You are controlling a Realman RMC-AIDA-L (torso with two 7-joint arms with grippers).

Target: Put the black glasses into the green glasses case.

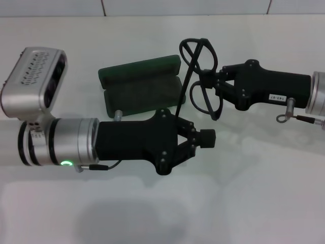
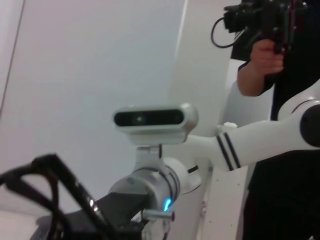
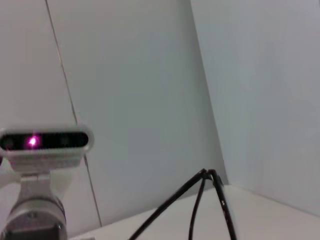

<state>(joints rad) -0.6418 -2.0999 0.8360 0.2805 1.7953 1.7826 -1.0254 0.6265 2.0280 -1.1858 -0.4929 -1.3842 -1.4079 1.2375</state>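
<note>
**Bringing the glasses over the open case**

The right gripper comes in from the right side with its arm almost level, and its jaws are clamped on the black thin-framed glasses with oval clear lenses, near the bridge. The glasses hang in front of the jaws, held clear of the white table, with one lens on each side of the fingertips and one slender temple arm reaching down toward the case. The dark green hard-shell glasses case with rounded corners lies open on the table, just beyond the fingertips of the right gripper, with the dark lining facing up.

To do this step well, I think the right gripper should carry the frame further across until both lenses are above the lower tray of the case, then turn the frame so that its long side follows the long side of the case. The loose temple arm could catch on the rim, so a slow descent is safer, and the jaws should part only when the frame rests on the lining.

The left gripper lies level in front of the case, its arm coming from the left; its jaws look closed on nothing. It stands near the path of the glasses, so some care is needed there.
</note>
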